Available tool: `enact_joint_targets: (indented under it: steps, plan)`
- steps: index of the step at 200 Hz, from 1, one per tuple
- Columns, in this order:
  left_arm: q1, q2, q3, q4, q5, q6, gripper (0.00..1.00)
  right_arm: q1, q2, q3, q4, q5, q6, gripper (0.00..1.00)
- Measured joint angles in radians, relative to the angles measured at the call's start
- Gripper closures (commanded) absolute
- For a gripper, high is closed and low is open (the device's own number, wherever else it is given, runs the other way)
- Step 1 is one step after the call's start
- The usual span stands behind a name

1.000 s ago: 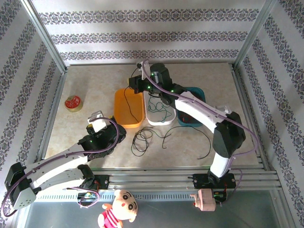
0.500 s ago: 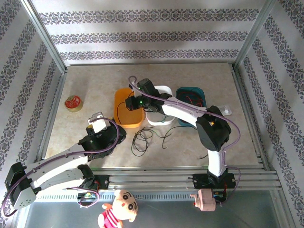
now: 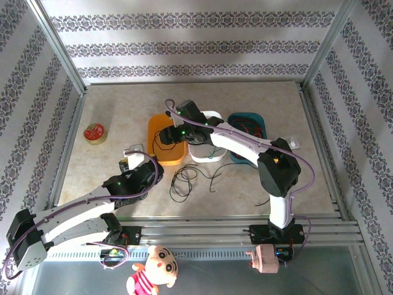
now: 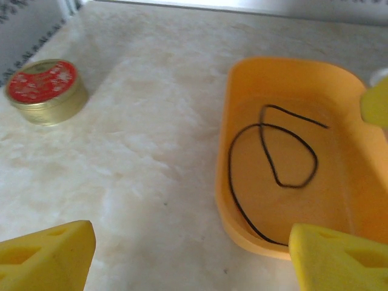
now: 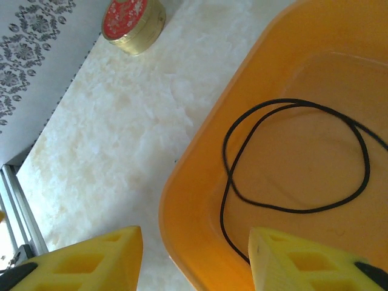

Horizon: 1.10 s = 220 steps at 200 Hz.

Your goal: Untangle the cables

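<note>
One black cable (image 4: 280,151) lies looped inside the orange tray (image 4: 242,79), seen in the right wrist view as a crossed black cable loop (image 5: 291,159) on the orange tray (image 5: 194,200). My right gripper (image 5: 194,267) hangs open over that tray's near left corner, above the tray (image 3: 164,136), with nothing between its fingers. More black cables (image 3: 183,181) lie tangled on the table in front of the trays. My left gripper (image 4: 194,267) stands open just left of the orange tray (image 3: 134,157). A green cable (image 3: 212,147) sits in the white tray, and red cables (image 3: 252,129) in the teal tray.
The white tray (image 3: 202,157) and the teal tray (image 3: 236,120) stand right of the orange tray (image 3: 153,144). A gold tin with a red lid (image 3: 94,133) rests at the left, also the tin (image 4: 42,91) in the left wrist view. Metal rails frame the table.
My right arm swung from the far side of the trays back and down over the orange tray. The left gripper edged slightly toward the tray.
</note>
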Motion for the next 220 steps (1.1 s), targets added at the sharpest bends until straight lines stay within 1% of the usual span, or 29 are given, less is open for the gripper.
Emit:
enact_joint_targets:
  steps: [19,36,59,75,90,98,112,136,172,220]
  plan:
    - [0.0,0.022,-0.015,0.079,0.117,0.093,0.17,-0.001,-0.069,-0.039,0.0,0.02,-0.005,0.51]
    - [0.0,0.065,-0.019,0.142,0.255,0.17,0.17,-0.009,-0.164,-0.102,0.0,0.044,-0.004,0.51]
    - [-0.004,0.144,-0.019,0.195,0.431,0.245,0.19,-0.027,-0.29,-0.196,0.006,0.076,0.0,0.51]
    - [-0.01,0.21,-0.019,0.206,0.522,0.278,0.21,-0.047,-0.37,-0.27,0.009,0.099,0.005,0.51]
    - [-0.022,0.266,-0.019,0.206,0.581,0.293,0.23,-0.065,-0.426,-0.332,0.008,0.119,0.01,0.51]
    - [-0.032,0.286,-0.019,0.206,0.598,0.297,0.23,-0.076,-0.449,-0.362,0.008,0.13,0.012,0.52]
    - [-0.048,0.305,-0.019,0.204,0.607,0.292,0.28,-0.09,-0.482,-0.406,0.005,0.144,0.015,0.52]
    - [-0.055,0.308,-0.021,0.188,0.601,0.264,0.3,-0.112,-0.521,-0.456,-0.001,0.163,0.029,0.52]
    - [-0.056,0.308,-0.041,0.166,0.624,0.203,0.34,-0.118,-0.529,-0.463,-0.004,0.169,0.038,0.52]
    - [-0.056,0.336,-0.06,0.095,0.644,0.118,0.42,-0.118,-0.526,-0.462,-0.003,0.169,0.042,0.52]
